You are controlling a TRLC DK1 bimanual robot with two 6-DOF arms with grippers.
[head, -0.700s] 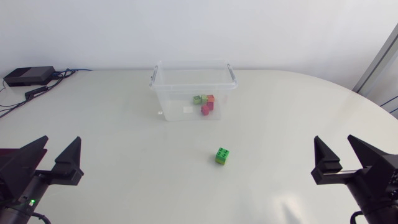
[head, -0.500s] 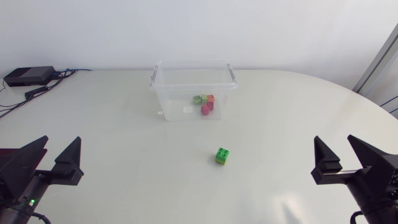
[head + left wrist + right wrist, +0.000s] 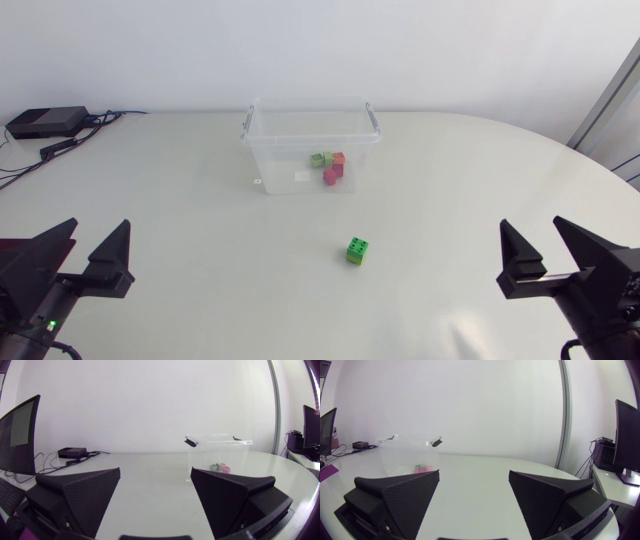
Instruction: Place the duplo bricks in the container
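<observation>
Found one bright green studded duplo brick (image 3: 357, 250) lying alone on the white table (image 3: 180, 220), in the open stretch on the near side of the clear plastic container with clip handles (image 3: 262, 160), well apart from it and slightly toward the right arm's half. Made out through the container's wall a small cluster on its floor: two pale green bricks (image 3: 319, 158), an orange brick (image 3: 339, 157) just beside them and two pinkish-red bricks (image 3: 331, 176) in front. Judged these five already dealt with and the bright green one the only piece left outside. Noted no lid on the container, so judged a drop from above possible.

Saw the left gripper (image 3: 97, 226) low at the near left corner and the right gripper (image 3: 531, 224) low at the near right corner, both aimed across the table toward the container and touching nothing. Read both pairs of jaws as spread wide, with nothing between them. Took that wide, empty stance, set back at the table's sides, as a waiting posture with neither arm yet committed to the pick. Judged the right arm marginally the better placed for it. Could not find the loose brick in either wrist view; picked out there only the container and its cluster, well ahead of the fingers.
</observation>
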